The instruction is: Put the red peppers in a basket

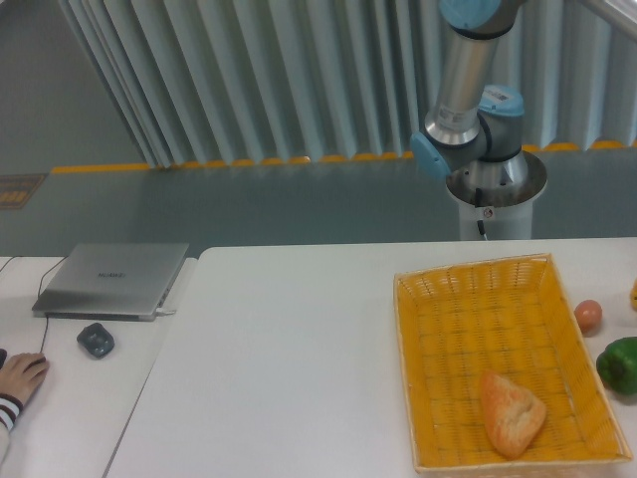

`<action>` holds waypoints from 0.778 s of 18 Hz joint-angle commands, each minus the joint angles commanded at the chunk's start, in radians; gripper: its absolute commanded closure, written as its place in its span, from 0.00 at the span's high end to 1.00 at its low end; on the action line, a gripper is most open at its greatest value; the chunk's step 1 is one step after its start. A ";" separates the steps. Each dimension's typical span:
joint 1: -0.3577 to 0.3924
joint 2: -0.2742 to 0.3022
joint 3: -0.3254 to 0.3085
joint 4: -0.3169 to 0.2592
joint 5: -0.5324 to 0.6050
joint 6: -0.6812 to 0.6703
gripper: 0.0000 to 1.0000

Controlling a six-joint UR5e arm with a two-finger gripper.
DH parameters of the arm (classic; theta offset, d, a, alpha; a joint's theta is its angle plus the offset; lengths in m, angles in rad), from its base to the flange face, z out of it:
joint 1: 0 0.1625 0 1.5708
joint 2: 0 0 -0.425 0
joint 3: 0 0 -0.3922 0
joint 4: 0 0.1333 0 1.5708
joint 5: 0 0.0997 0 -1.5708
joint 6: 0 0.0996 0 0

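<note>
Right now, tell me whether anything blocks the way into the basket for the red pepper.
Nothing visible does. The basket is open on top, holding only a bread roll near the middle of its front side. The red pepper and the gripper are not in view, so their path cannot be judged.

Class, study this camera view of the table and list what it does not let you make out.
- Gripper: out of frame; the arm exits the top edge.
- Red pepper: not visible anywhere in this view.
- Green pepper: cut by the right edge.
- Yellow item at the right edge: only a sliver, unidentifiable.
- Person's hand: cut by the left edge.
</note>
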 joint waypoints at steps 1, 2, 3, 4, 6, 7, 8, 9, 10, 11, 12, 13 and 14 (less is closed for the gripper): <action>0.003 -0.002 0.000 0.000 -0.001 -0.035 1.00; 0.003 -0.002 0.000 0.000 -0.003 -0.068 1.00; 0.003 -0.005 0.000 0.000 -0.003 -0.091 1.00; 0.003 -0.006 0.000 0.000 -0.003 -0.108 1.00; 0.000 -0.008 -0.006 0.002 -0.005 -0.173 1.00; 0.000 -0.008 -0.006 0.002 -0.005 -0.183 1.00; 0.000 -0.009 -0.008 0.002 -0.005 -0.184 1.00; 0.000 -0.012 -0.009 0.003 -0.005 -0.186 1.00; -0.002 -0.018 -0.011 0.017 -0.005 -0.186 1.00; -0.002 -0.020 -0.018 0.034 -0.005 -0.186 1.00; -0.002 -0.024 -0.024 0.050 -0.005 -0.186 1.00; -0.002 -0.026 -0.031 0.060 -0.005 -0.186 1.00; -0.002 -0.029 -0.032 0.066 -0.005 -0.186 1.00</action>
